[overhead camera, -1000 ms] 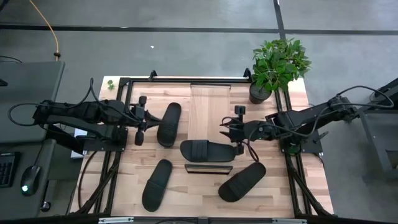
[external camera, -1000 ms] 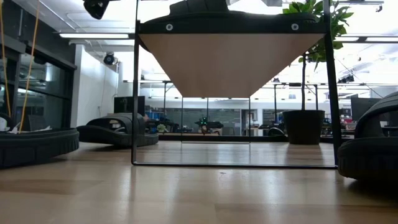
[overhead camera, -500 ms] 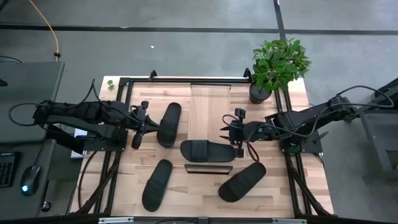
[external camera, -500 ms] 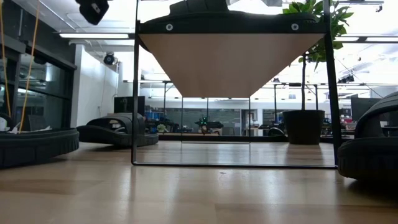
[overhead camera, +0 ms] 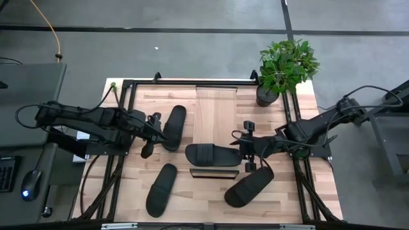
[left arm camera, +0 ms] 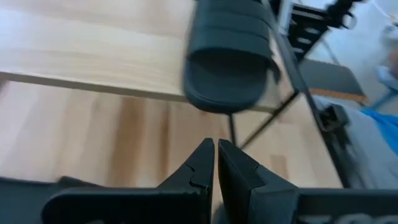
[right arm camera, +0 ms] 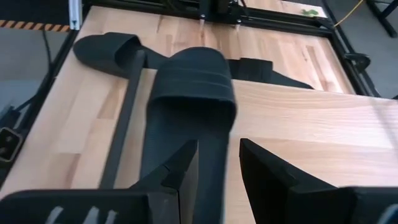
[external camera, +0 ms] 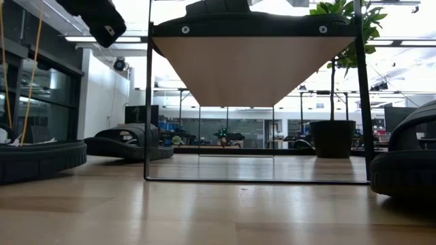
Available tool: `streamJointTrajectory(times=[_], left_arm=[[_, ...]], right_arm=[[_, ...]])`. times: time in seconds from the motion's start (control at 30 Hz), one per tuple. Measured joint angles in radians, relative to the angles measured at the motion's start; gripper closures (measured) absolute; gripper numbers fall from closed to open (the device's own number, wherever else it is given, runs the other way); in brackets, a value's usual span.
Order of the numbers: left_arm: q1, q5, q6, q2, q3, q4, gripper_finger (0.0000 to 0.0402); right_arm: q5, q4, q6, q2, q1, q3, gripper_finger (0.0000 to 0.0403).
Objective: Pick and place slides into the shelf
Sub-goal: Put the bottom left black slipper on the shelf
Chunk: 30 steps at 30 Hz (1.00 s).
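Note:
One black slide [overhead camera: 211, 154] lies on the light-wood shelf [overhead camera: 216, 112], near its dark front edge. Three more slides rest soles down on the tabletop: far left [overhead camera: 174, 126], near left [overhead camera: 161, 189] and near right [overhead camera: 249, 185]. My right gripper [overhead camera: 241, 151] is open; in the right wrist view its fingers [right arm camera: 217, 162] stand over the right end of the shelf's slide [right arm camera: 186, 81], with no touch visible. My left gripper [overhead camera: 156, 133] is shut and empty [left arm camera: 216, 155], beside the far-left slide, pointing at the shelf's slide [left arm camera: 227, 68].
A potted plant [overhead camera: 284, 67] stands at the table's far right corner. Black frame rails [overhead camera: 185, 82] run along the far, left and right sides. In the low view the shelf [external camera: 252, 68] stands raised on thin metal legs [external camera: 148, 102].
My right gripper has moved toward the table's near edge and slightly right, ending at the right end of the shelf's slide. My left gripper has moved toward the near edge, alongside the far-left slide, and shows lower in the low view. No slide has moved.

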<state>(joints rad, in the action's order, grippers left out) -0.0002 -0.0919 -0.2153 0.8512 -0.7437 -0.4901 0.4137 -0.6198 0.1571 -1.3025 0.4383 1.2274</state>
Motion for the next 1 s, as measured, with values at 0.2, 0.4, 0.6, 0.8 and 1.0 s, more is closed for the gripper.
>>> streamJointTrajectory(times=[0.2,0.4,0.6,0.8,1.0], left_arm=[[0.000,-0.134,0.002,0.026,0.000,-0.024,0.0389],[0.000,-0.263,-0.011,0.026,-0.001,-0.084,0.0389],[0.000,-0.305,-0.052,0.052,-0.001,-0.197,0.0389],[0.000,-0.423,-0.099,0.120,-0.001,-0.216,0.0389],[-0.049,-0.502,-0.182,0.217,-0.001,-0.211,0.0389]], right_arm=[[0.007,-0.012,0.022,0.000,0.045,0.000,0.0294],[0.044,-0.012,0.027,0.000,0.066,0.000,0.0294],[0.047,-0.012,0.029,0.000,0.067,0.000,0.0294],[0.055,-0.011,0.027,0.000,0.068,0.000,0.0294],[0.056,-0.012,0.027,0.000,0.068,0.000,0.0294]])
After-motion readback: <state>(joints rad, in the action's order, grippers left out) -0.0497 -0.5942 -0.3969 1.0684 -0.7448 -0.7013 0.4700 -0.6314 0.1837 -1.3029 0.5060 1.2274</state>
